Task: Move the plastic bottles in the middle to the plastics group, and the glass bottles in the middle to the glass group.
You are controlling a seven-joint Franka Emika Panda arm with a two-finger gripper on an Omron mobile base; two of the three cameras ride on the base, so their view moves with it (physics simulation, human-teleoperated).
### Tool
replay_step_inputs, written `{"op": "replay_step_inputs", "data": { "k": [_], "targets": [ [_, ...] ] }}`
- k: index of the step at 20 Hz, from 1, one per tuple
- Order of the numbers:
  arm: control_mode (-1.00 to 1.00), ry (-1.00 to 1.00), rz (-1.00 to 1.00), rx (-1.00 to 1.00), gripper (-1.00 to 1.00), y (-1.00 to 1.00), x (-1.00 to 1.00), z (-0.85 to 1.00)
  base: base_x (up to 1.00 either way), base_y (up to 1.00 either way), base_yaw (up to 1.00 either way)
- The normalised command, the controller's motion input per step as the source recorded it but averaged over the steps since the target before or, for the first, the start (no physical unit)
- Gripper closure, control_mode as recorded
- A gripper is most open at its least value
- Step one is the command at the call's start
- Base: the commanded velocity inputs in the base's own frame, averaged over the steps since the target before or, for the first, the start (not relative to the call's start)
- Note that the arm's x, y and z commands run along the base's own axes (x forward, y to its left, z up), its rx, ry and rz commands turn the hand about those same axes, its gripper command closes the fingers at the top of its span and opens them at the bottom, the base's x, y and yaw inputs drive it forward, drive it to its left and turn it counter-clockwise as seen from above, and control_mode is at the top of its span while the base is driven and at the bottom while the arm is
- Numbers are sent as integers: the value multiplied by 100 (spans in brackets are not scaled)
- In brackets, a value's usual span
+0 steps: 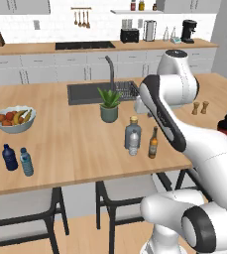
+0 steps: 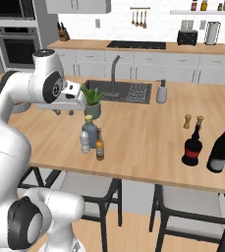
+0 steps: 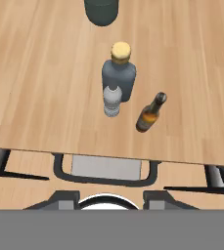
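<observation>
On a long wooden desk we see three bottles standing upright in a tight cluster near the front edge. The small clear plastic bottle stands touching the front of a wider greyish glass bottle with a tan stopper. A slim amber bottle stands just beside them, apart.

Far along the desk to the robot's left stand a dark blue bottle and a pale blue bottle, close together. Far to the right stand a near-black wine bottle with a white label and a dark reddish bottle.

Our end effector hangs high above the cluster, holding nothing; we cannot tell how far its fingers are spread. A potted plant sits behind the cluster.
</observation>
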Motion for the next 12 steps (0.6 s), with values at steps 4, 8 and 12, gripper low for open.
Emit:
{"op": "replay_step_inputs", "data": {
  "k": [4,8,12],
  "targets": [
    [-100,-4,0,0,-100,-4,-14,-14,0,0,0],
    [-100,-18,1,0,-100,-18,-26,-29,0,0,0],
    [-100,0,0,1,-100,-51,0,-21,0,0,0]
  ]
}}
